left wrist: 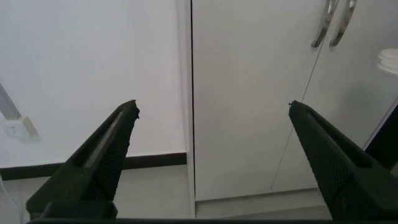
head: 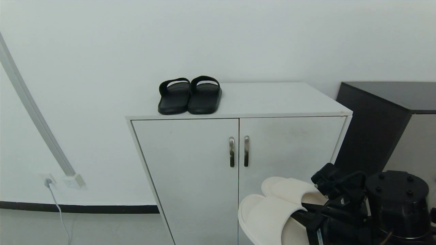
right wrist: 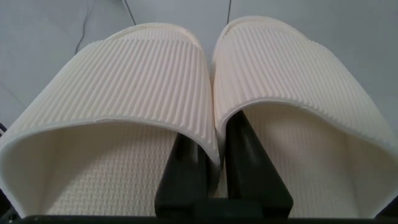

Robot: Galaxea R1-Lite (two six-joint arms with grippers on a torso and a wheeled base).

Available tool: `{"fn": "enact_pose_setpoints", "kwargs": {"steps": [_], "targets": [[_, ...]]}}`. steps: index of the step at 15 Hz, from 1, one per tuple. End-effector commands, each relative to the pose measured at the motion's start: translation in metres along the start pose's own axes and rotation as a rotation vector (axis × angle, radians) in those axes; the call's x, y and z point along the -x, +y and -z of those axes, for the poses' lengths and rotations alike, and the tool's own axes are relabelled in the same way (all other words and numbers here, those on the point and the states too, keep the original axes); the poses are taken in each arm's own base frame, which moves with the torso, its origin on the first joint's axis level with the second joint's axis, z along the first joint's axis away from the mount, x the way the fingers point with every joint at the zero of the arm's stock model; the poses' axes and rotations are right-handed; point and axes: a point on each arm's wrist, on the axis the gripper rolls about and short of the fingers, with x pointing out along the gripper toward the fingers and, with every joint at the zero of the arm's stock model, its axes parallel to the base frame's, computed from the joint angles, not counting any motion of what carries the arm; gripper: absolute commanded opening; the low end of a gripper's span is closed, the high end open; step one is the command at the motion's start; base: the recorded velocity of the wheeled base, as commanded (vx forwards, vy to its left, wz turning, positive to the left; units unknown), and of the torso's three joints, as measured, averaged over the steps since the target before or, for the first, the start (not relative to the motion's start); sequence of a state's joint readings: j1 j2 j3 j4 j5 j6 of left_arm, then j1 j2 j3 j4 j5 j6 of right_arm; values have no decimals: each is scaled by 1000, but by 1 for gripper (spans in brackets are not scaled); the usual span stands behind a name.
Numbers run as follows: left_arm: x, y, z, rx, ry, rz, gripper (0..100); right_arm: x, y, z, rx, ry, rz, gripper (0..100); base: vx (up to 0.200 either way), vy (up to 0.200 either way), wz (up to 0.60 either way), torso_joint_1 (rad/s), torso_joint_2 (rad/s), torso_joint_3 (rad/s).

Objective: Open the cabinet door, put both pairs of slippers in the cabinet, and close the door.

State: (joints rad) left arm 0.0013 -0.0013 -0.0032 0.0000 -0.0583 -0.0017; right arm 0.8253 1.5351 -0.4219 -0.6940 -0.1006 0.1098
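White cabinet [head: 187,163] shut, black slippers [head: 189,95] paired on top, cream ribbed slippers [head: 276,211] held before right door

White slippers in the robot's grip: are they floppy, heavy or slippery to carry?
Probably light: the white slippers look like thick foam. Likely fairly stiff: their straps hold an arch over the fingers. The ribbed surface should resist slipping.

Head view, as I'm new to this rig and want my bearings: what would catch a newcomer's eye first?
A pair of black slippers sits side by side on the left part of the white cabinet top. Low on the right, the right hand clamps a pair of white slippers by their straps in front of the shut right door. The left door is shut too.
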Motion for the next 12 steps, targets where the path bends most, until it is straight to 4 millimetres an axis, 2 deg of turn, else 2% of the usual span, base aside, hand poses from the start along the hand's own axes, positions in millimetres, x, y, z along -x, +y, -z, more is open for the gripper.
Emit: {"fn": "enact_pose_setpoints", "kwargs": {"steps": [1, 9, 12], "targets": [[0, 0, 0, -2, 1, 1, 100, 0, 0, 1, 13, 4, -2, 0, 0, 0, 0, -134, 466, 325], [0, 0, 0, -1, 9, 4, 100, -1, 2, 3, 29, 13, -11, 0, 0, 0, 0, -79, 442, 347], [-1, 0, 0, -1, 11, 6, 100, 0, 2, 5, 30, 19, -13, 0, 0, 0, 0, 1, 27, 9]]}}
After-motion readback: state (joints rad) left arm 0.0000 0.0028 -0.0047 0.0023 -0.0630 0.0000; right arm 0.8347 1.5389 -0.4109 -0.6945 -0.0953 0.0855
